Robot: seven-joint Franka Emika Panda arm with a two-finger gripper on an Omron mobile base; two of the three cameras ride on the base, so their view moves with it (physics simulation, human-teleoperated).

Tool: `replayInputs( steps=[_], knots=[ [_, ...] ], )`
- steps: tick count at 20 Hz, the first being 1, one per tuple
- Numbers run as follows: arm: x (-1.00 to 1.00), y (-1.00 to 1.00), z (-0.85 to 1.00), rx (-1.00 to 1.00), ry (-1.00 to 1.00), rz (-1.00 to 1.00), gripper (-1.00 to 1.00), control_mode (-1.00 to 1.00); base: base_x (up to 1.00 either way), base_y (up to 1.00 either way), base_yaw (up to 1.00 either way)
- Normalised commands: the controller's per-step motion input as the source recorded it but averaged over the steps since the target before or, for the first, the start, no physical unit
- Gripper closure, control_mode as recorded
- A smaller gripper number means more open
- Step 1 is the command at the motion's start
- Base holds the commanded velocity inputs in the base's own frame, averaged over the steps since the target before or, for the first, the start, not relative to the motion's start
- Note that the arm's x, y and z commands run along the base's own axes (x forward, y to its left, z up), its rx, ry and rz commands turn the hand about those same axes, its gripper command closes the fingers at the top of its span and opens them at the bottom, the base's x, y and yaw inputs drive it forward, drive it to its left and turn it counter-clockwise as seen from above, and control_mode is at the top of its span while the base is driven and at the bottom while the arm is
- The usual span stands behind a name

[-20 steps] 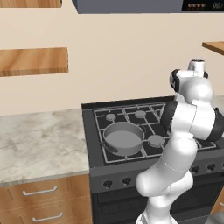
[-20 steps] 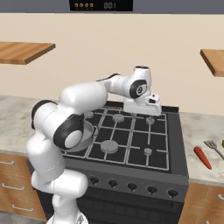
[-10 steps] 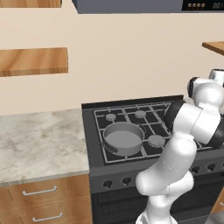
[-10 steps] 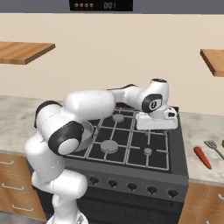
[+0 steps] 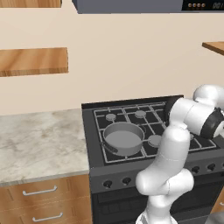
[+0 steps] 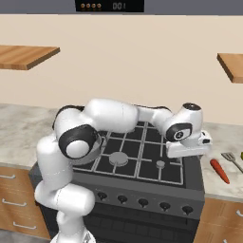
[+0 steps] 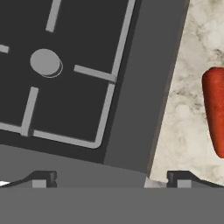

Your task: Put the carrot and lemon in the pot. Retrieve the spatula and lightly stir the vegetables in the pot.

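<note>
Stove [image 6: 142,156] taken as the landmark. Black gas range with grey grates, set between two marble counters. Pot [image 5: 123,138] sitting on the front-left burner of the stove in the left base view — shallow, grey, dark side handles, nothing visible inside. In the right base view, mostly hidden behind the white arm.

Gripper [image 6: 187,148] reaching out over the stove's right edge in the right base view, close to the seam with the right-hand counter [image 6: 223,190]. Fingers spread as wide as they go, holding nothing; in the hand view the two dark tips [image 7: 43,178] standing far apart at the bottom, one over the stove's rim, the other over the marble.

Carrot [image 6: 219,170] lying flat on the counter just right of the stove, orange-red, tapered, clear of the gripper. In the hand view, the carrot [image 7: 214,109] showing at the right edge, cut off by the frame, apart from both fingertips — the stove's dark rim between it and the near burner [image 7: 45,62].

Spatula [image 6: 231,159] lying on the same counter, beyond the carrot from the stove; only the grey slotted blade clearly readable. A small yellow-green bit at the frame's right edge just past the blade — too cut off to name.

Wooden shelves [image 5: 33,61] on the wall to either side above the stove.
</note>
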Motion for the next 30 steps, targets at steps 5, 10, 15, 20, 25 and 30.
replayInputs(
  steps=[5, 10, 15, 20, 25, 30],
  knots=[
    [0.00, -0.39, -0.09, 0.03, -0.06, 0.00, -1.00, -1.00, 0.00, 0.00, 0.00],
    [0.00, -0.16, -0.01, 0.00, -0.02, 0.00, -1.00, -1.00, 0.00, 0.00, 0.00],
    [0.00, -0.26, -0.16, 0.00, 0.00, 0.00, -1.00, -1.00, 0.00, 0.00, 0.00],
    [0.00, -0.28, -0.41, 0.00, 0.00, 0.00, -1.00, -1.00, 0.00, 0.00, 0.00],
    [0.44, -0.18, -0.30, 0.00, -0.06, 0.00, -1.00, -1.00, 0.00, 0.00, 0.00],
    [0.75, -0.26, -0.02, 0.01, -0.04, 0.00, -1.00, -1.00, 0.00, 0.00, 0.00]
  ],
)
